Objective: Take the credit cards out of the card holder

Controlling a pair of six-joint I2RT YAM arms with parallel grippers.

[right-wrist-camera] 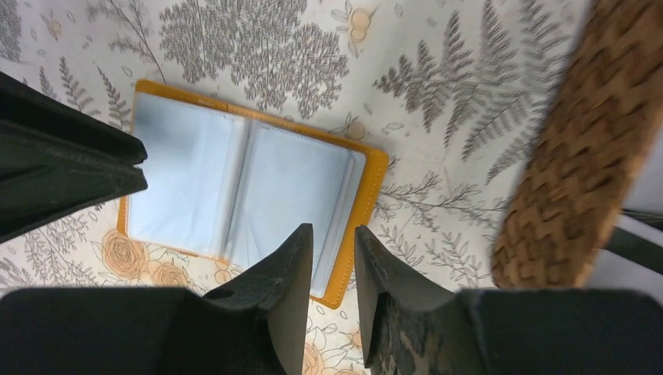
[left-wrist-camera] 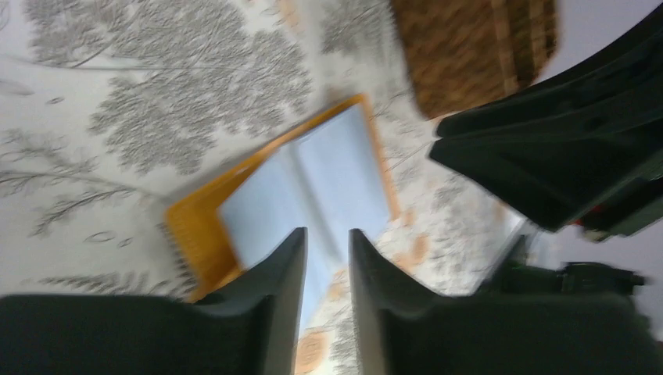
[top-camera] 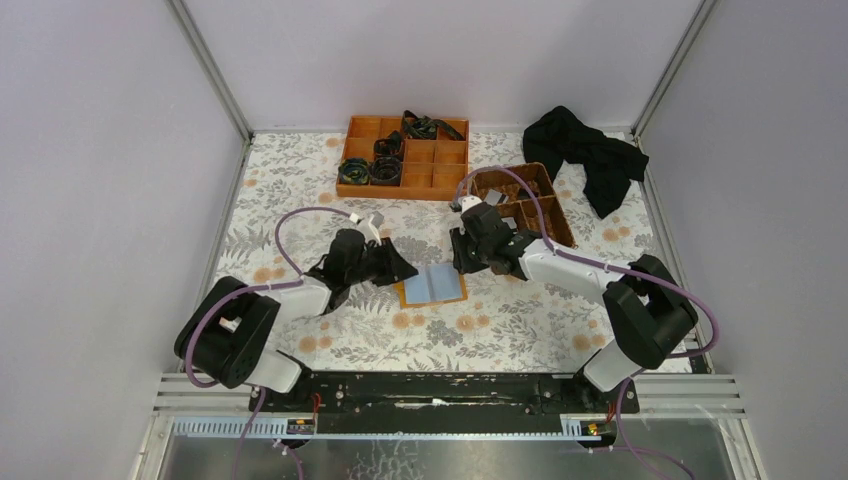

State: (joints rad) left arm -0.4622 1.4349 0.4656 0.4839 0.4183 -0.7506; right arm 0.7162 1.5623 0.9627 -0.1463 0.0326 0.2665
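Lying open, the holder (top-camera: 433, 285) had no cards out yet; jaws at nine and three o'clock hung parted, empty.

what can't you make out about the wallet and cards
- Cards: in the right wrist view the wallet shows only pale sleeves; any cards inside cannot be told.
- Left wrist view: motion blur smears the pockets.
- Top view: wallet too small; left gripper covers a corner.

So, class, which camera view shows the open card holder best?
The right wrist view: the card holder lies open and sharp, with both pale blue-grey leaves and the orange rim visible. The left wrist view shows it blurred, partly behind the fingers; the top view shows it only small.
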